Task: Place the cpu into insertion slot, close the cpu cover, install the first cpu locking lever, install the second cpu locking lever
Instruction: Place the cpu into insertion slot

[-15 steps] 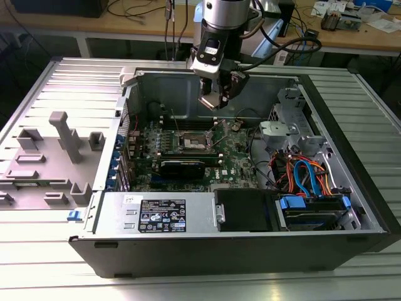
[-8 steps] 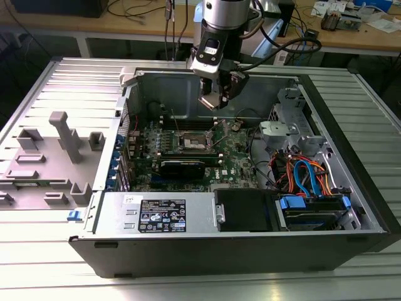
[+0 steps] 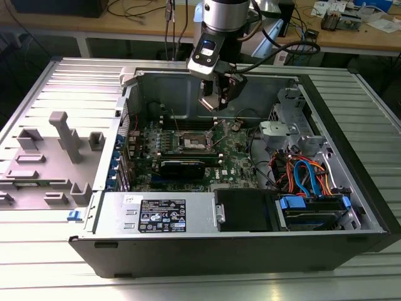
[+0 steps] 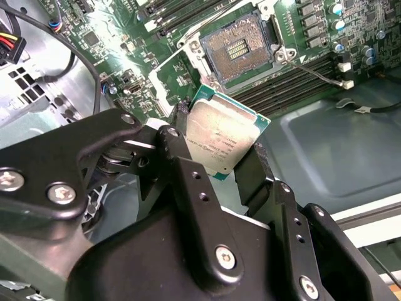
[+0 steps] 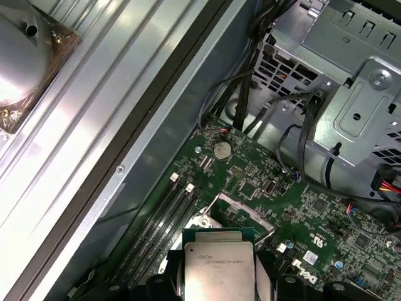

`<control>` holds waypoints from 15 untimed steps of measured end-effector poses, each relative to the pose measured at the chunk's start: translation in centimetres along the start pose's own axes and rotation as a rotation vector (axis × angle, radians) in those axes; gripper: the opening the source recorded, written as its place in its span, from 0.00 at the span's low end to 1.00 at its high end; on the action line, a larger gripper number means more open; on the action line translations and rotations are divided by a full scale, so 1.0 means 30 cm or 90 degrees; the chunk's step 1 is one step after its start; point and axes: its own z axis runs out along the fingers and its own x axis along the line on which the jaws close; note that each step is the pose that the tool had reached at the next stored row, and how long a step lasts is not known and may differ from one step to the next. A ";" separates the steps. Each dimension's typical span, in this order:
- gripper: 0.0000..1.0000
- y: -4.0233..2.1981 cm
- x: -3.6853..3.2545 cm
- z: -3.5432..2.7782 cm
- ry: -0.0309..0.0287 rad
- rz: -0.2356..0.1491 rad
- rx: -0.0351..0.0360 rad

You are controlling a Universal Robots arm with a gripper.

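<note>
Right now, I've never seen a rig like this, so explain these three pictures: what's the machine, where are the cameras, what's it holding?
It's a robot arm working over an open computer case on a ribbed metal table. The exterior view looks at the whole scene from off the arm. The two wrist views come from cameras riding on the arm, near its gripper. Inside the case is a green circuit board with a square socket, open and empty. The gripper is shut on the cpu, a flat silver chip, held above the board and not yet in the socket. A grey plastic stand sits at the exterior view's left.
</note>
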 end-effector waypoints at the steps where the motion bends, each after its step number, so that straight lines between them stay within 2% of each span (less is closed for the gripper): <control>1: 0.55 0.000 0.000 0.000 -0.0001 0.000 0.0000; 10: 0.55 0.000 0.000 0.001 0.0000 0.001 -0.0002; 15: 0.55 -0.008 0.004 0.009 -0.0006 0.010 -0.0005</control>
